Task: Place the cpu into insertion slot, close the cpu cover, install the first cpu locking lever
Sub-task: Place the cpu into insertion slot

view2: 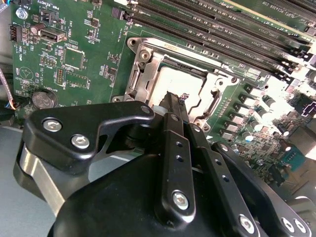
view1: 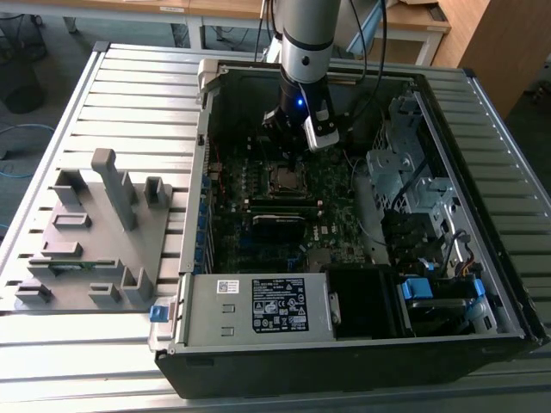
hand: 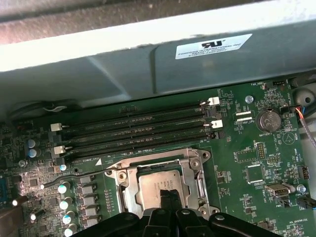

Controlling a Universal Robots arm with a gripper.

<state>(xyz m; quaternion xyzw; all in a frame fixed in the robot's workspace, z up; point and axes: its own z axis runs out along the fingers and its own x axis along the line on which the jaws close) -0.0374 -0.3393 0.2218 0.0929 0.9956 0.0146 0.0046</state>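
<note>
The cpu [hand: 154, 183] lies in the insertion slot [view1: 287, 179], its silver-grey top [view2: 170, 79] showing through a square window. The cpu cover [hand: 120, 183] is a silvery frame lying flat around the chip; its rim [view2: 143, 64] also appears in the second wrist view. My gripper [view1: 297, 129] hangs just above the socket inside the open computer case. Its two black fingers are pressed together at the tips [view2: 176, 98], over the chip's edge, with nothing between them. In the first wrist view the gripper [hand: 167, 193] covers part of the chip. I cannot make out how the locking levers stand.
Long black memory slots [hand: 133, 128] run beside the socket. The case wall [hand: 148, 64] rises close behind them. Drive cages and cables [view1: 405, 172] fill the case at the exterior view's right. A grey fixture block [view1: 95, 232] sits on the slatted table at the exterior view's left.
</note>
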